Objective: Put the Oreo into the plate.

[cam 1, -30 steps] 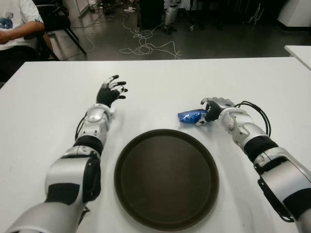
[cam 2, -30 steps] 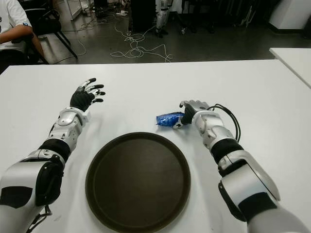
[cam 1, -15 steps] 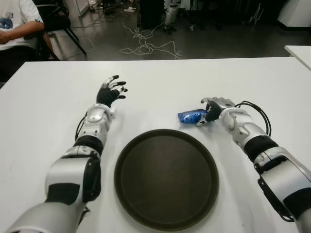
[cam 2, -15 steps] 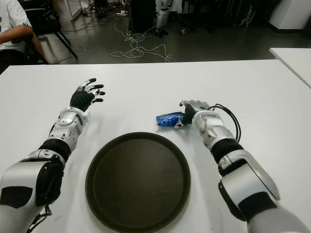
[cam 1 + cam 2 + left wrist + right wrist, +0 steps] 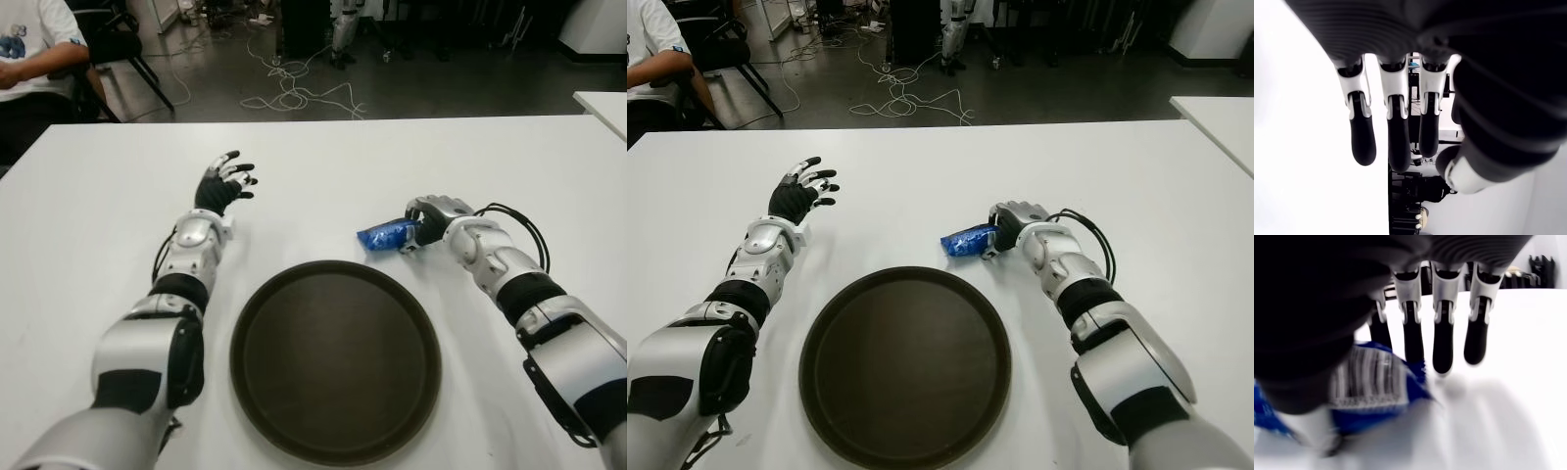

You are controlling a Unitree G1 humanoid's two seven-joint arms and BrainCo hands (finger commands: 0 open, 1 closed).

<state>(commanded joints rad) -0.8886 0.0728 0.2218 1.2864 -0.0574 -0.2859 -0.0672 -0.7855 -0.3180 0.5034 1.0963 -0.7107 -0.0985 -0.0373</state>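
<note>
Right hand [image 5: 431, 217], right of centre in the frame, has its fingers [image 5: 1442, 345] curled over one end of the blue Oreo packet [image 5: 382, 236], gripping it just beyond the upper right rim of the dark plate [image 5: 336, 360]. Left hand [image 5: 221, 184], upper left of the plate over the white table [image 5: 98, 235], holds nothing, fingers spread.

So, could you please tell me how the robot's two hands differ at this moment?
The left hand is empty, fingers spread, over bare table; the right hand grips the blue Oreo packet. The left hand lies beyond the plate's left rim, the right hand beyond its right rim. Both are outside the plate.
</note>
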